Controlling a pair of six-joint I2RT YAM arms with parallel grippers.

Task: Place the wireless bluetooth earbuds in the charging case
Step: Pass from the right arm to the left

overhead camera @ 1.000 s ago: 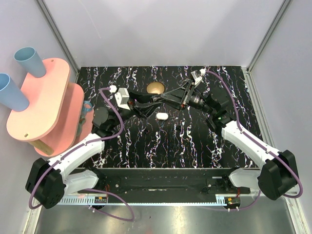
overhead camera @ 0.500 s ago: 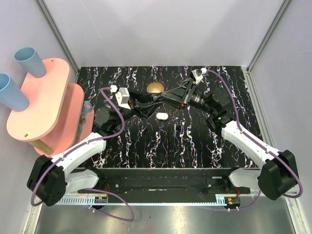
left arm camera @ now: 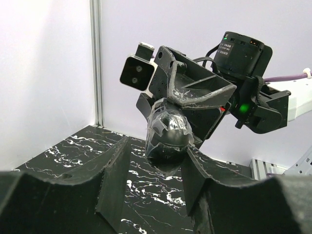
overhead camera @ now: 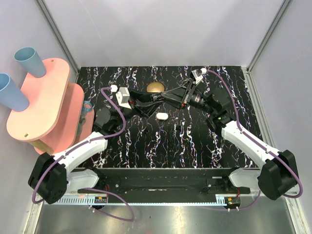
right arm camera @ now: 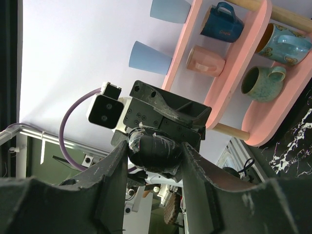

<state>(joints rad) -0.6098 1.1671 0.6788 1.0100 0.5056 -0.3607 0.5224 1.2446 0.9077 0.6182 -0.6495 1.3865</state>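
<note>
The white charging case [overhead camera: 162, 116] lies on the black marbled table [overhead camera: 185, 141], just in front of both grippers. No earbuds show in any view. My left gripper [overhead camera: 152, 101] and right gripper [overhead camera: 164, 97] meet tip to tip in the air above the case. A dark oval object wrapped in clear film [right arm camera: 153, 148] sits between the right gripper's [right arm camera: 155, 146] fingers and touches both. In the left wrist view this object [left arm camera: 168, 139] lies between the left gripper's [left arm camera: 157, 148] spread fingers, touching the right one, with a gap on the left.
A round brass bowl [overhead camera: 155, 88] stands behind the grippers. A pink mug rack [overhead camera: 44, 105] with blue cups [overhead camera: 29, 61] stands off the table's left edge; its mugs also show in the right wrist view [right arm camera: 222, 24]. Grey walls enclose the table.
The left arm's elbow has shifted slightly right and forward. The grippers stay together above the case, and the case has not moved.
</note>
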